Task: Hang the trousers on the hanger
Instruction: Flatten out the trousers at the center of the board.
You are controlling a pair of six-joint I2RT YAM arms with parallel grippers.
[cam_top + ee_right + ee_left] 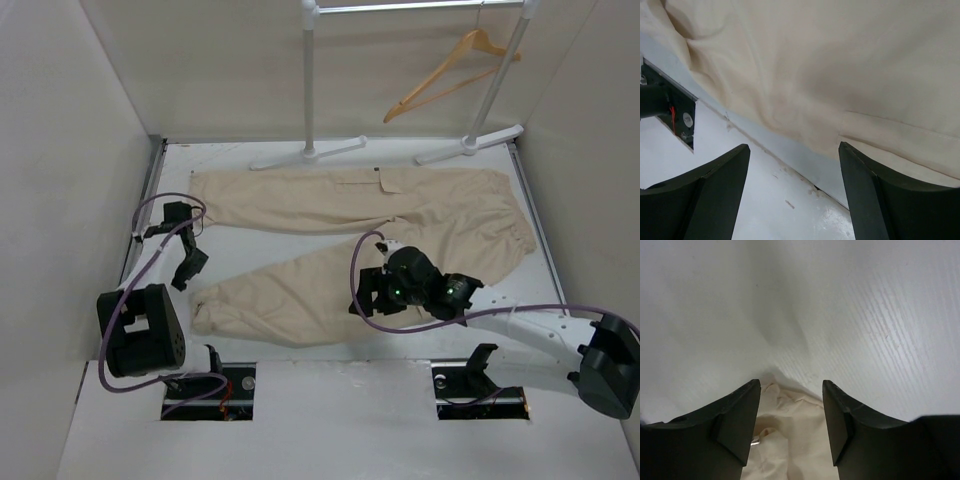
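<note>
The beige trousers lie flat on the white table, waist at the right, both legs spread to the left. The tan wooden hanger hangs by its hook from the rack's top bar at the back right. My left gripper is open and empty, just beyond the nearer leg's cuff. In the left wrist view the cloth shows low between the fingers. My right gripper is open and empty over the nearer leg's front edge. In the right wrist view the fabric fills the top.
Two white rack poles stand on feet at the table's back. White walls close in the left, back and right. Two dark cut-outs hold the arm bases at the front; one shows in the right wrist view.
</note>
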